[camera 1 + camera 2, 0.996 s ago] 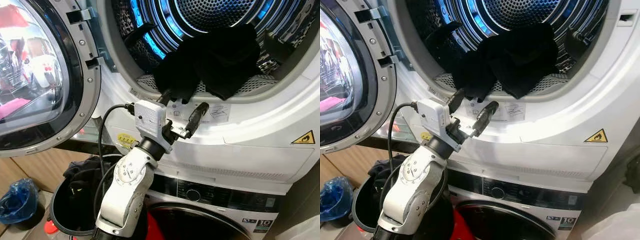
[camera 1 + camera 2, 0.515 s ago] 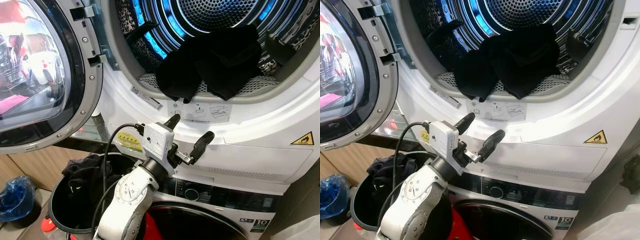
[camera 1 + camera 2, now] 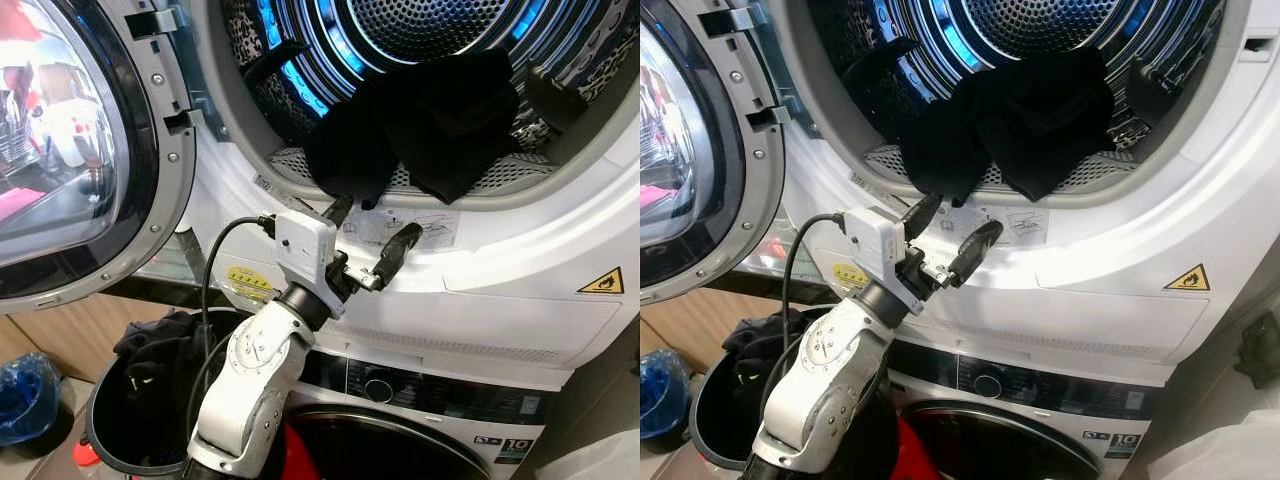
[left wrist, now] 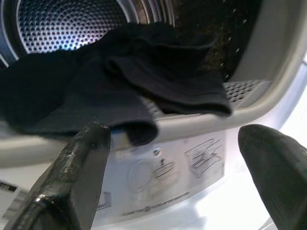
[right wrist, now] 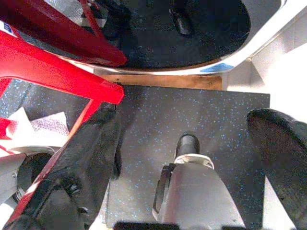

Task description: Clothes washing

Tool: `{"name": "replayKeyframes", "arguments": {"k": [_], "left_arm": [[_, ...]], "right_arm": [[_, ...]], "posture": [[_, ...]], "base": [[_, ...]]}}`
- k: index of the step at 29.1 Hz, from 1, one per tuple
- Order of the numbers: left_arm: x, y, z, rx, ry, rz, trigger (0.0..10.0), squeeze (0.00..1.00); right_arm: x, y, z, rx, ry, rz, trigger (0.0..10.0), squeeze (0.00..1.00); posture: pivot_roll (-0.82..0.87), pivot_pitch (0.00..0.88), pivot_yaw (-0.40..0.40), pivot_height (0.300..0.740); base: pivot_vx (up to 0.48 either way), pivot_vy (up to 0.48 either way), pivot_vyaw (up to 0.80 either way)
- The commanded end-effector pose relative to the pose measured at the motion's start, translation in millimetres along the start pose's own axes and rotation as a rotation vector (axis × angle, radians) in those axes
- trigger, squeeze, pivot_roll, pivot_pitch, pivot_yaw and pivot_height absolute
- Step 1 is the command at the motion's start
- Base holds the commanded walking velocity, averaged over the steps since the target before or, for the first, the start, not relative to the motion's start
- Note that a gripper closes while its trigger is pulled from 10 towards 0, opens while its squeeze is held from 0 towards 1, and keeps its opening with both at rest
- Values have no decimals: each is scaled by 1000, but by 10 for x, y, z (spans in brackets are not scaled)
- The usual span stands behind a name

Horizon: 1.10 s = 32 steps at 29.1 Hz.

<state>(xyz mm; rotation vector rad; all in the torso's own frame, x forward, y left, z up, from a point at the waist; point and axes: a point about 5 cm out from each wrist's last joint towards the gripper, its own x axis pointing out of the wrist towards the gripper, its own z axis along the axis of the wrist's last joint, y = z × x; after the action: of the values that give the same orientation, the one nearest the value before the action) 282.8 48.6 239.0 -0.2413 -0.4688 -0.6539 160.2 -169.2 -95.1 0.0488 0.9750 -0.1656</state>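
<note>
**Dark laundry hangs over drum lip as robot arm waits below**

While a bundle of black clothes point(image 3: 420, 130) lies heaped at the front of the perforated steel drum point(image 3: 420, 25), part of it droops over the grey door rim and touches the white front panel of the upper machine point(image 3: 520, 290). Just below that hanging fold, the left gripper point(image 3: 368, 240) points up at the opening, its two black fingers spread apart with nothing between them; in the left wrist view the fingers point(image 4: 72, 177) frame the printed instruction sticker point(image 4: 163, 167) under the cloth. The round glass door point(image 3: 80, 160) stands swung open to the left. Beneath, a second white washing machine point(image 3: 440, 400) with a control dial sits stacked under the first. A dark round bucket point(image 3: 140, 400) on the floor to the left holds more black garments. The right gripper point(image 5: 192, 153), fingers parted, hangs above speckled dark flooring point(image 5: 192, 115) beside a red frame point(image 5: 57, 72).
</note>
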Motion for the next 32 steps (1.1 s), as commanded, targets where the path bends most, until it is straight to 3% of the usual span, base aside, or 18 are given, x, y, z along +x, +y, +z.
{"name": "replayKeyframes", "arguments": {"k": [1,10,16,23,25,32], "left_arm": [[11,72,27,-3,2,2,10000,0],[127,183,169,-40,-23,-50,10000,0],[203,126,220,-96,-9,-140,10000,0],[52,-166,96,-86,38,-229,10000,0],[-52,-303,25,-76,71,-266,10000,0],[-201,-391,-33,-80,108,-268,10000,0]], "right_arm": [[-2,22,-5,-4,1,7,10000,0],[-5,-13,-24,-3,4,-1,10000,0],[-5,-11,-21,-4,3,1,10000,0],[-6,-6,-20,-3,0,1,10000,0],[-7,-8,-25,-3,1,0,10000,0],[-8,-17,-31,-2,2,0,10000,0]], "posture": [[93,0,91,740],[85,0,90,740],[84,0,90,740],[79,0,93,740],[80,0,93,740],[85,0,90,740]], "base": [[0,0,0],[0,0,0],[0,0,0],[0,0,0],[0,0,0],[0,0,0]]}}
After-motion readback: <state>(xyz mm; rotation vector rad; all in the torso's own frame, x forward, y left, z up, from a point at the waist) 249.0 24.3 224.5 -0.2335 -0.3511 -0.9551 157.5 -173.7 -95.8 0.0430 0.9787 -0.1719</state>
